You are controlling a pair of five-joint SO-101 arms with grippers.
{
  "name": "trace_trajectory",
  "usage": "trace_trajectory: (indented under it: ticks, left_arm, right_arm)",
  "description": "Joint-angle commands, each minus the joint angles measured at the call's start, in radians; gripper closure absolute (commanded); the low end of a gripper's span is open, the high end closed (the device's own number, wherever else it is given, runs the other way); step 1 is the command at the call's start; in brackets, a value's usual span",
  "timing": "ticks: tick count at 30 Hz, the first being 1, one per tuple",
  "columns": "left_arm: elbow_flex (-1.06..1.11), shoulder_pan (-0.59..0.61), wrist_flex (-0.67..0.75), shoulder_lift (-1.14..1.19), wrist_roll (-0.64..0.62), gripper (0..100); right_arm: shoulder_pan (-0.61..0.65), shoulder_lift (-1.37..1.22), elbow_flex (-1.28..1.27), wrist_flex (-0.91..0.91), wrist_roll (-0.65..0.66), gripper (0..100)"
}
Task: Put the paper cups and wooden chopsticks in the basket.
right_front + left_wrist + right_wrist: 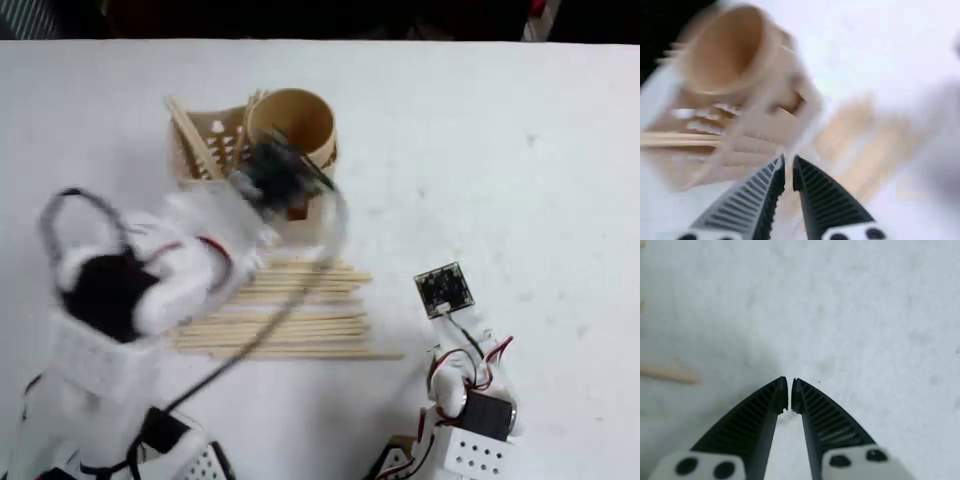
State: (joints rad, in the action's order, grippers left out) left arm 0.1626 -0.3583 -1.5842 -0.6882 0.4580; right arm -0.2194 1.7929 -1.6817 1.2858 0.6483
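My left fingers (776, 175) are pinched almost together with nothing between them. Just ahead of their tips, though blurred, I see the basket (715, 145). A paper cup (725, 55) sits in it with its open mouth tilted towards the fingers. A few basket chopsticks (190, 135) lean in the compartment beside the cup. Further out, below and to the side of the fingers, the chopstick pile (300, 320) lies flat on the tabletop (520, 150), outside the basket. From the high view, the left arm stretches over part of that pile.

My right fingers (781, 392) are clenched tip to tip and hold nothing, and white tabletop lies right under them. The end of a loose chopstick (667, 372) lies off to one side, apart from the tips. This arm is well apart from the basket.
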Motion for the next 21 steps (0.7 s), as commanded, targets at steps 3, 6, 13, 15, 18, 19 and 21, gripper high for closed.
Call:
trace_trajectory:
  ticks: [3, 6, 13, 15, 18, 19, 21]
  left_arm:
    - [0.425, -0.213, 0.114, 0.01, 0.249, 96]
    - [0.655, -0.219, 0.364, 0.012, 0.249, 93]
    - [0.838, -0.197, 0.557, 0.01, 0.25, 87]
    - [0.845, -0.203, 0.557, 0.012, 0.249, 87]
    - [0.89, -0.203, 0.632, 0.022, 0.212, 87]
    - [0.902, -0.2, 0.658, 0.041, 0.203, 87]
    - [0.895, -0.203, 0.68, 0.107, 0.193, 87]
  right_arm:
    - [-0.004, 0.01, -0.009, 0.002, 0.008, 96.6]
    - [-0.004, 0.01, -0.009, 0.002, 0.008, 96.6]
    - [-0.004, 0.01, -0.009, 0.002, 0.008, 96.6]
    - [-0.004, 0.01, -0.009, 0.002, 0.008, 96.6]
    - [-0.004, 0.01, -0.009, 0.002, 0.008, 96.6]
    - [-0.004, 0.01, -0.009, 0.002, 0.008, 96.6]
    - [-0.004, 0.01, -0.009, 0.002, 0.008, 96.6]
